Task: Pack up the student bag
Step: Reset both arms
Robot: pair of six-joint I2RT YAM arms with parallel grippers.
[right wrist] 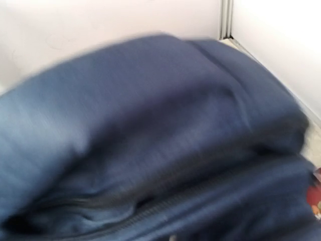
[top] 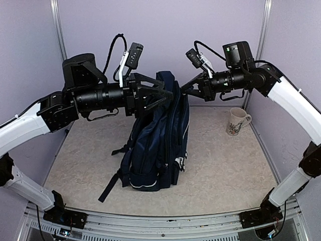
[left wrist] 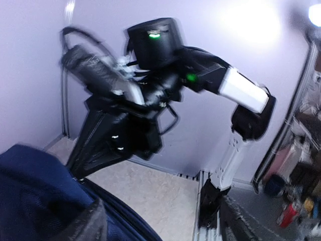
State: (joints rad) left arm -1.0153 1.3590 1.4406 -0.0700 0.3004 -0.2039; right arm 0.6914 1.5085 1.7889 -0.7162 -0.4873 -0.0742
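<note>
The student bag stands up tall in the middle of the table. It is dark blue with thin white lines low down, and its dark straps hang down on the left and near side. The left end effector comes in from the left and its tips are at the top of the bag. Its fingers are apart, not pressed together on the cloth. The right end effector comes in from the right and meets the top of the bag too. From the left wrist, the right end effector points down to the blue cloth of the bag, but the picture is blurry, so I cannot tell if it is pinching the bag. From the right wrist, the bag fills almost the whole picture, and a dark zip line runs across it low down. A pale mug with a small picture on it stands on the table, far and to the right, well apart from the bag.
</note>
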